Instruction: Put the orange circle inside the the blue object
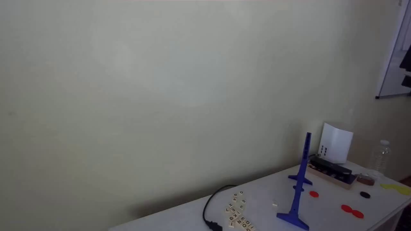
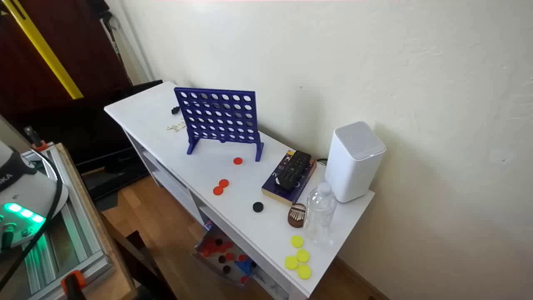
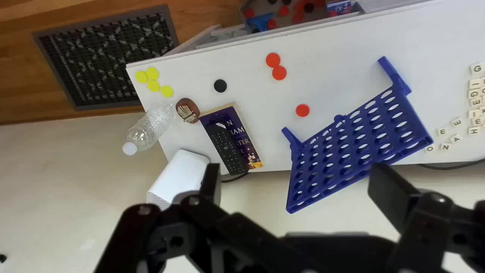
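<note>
The blue object is an upright blue grid frame with round holes and two feet [image 2: 222,118]. It stands on the white table [image 2: 166,146], shows edge-on in an exterior view [image 1: 298,186], and shows from above in the wrist view [image 3: 352,143]. Orange-red discs lie flat on the table: a single one near the frame's foot [image 2: 237,161] [image 3: 302,110] [image 1: 314,194], and a touching pair farther off [image 2: 223,183] [image 3: 279,72] [image 1: 346,208]. My gripper [image 3: 296,180] is open and empty, high above the table, its fingers apart with the frame's upper part showing beyond them.
A black disc [image 2: 258,207], yellow discs [image 2: 303,255], a book with a remote [image 2: 293,171], a brown thumb piano [image 2: 296,215], a clear bottle [image 2: 320,212] and a white box [image 2: 354,162] share the table. Letter tiles [image 1: 237,213] lie beyond the frame. A wall [image 1: 160,112] stands behind.
</note>
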Controlling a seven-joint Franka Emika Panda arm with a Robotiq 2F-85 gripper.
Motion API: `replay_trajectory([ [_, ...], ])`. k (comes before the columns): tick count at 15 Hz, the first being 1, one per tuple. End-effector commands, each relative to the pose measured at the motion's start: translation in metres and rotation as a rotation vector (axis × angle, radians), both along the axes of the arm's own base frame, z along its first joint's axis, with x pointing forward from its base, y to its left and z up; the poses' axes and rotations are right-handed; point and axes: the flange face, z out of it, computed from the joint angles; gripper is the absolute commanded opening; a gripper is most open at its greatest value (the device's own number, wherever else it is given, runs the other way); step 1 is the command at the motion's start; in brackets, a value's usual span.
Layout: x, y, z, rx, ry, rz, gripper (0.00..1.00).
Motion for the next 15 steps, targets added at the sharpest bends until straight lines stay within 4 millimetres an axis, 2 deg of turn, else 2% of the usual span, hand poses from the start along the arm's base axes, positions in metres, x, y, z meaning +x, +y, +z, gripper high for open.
replay_trajectory([
  [1,0.000,0.000,0.000,0.000,0.003,0.000,1.00],
  [5,0.000,0.000,-0.001,0.001,0.005,0.000,1.00],
  [6,0.007,-0.002,-0.007,0.007,0.036,-0.013,1.00],
  [9,0.030,-0.033,-0.049,0.050,0.161,-0.100,1.00],
  [10,0.037,-0.050,-0.065,0.073,0.205,-0.117,1.00],
  [12,0.041,-0.074,-0.097,0.114,0.294,-0.166,1.00],
  [15,0.055,-0.097,-0.140,0.160,0.422,-0.177,1.00],
])
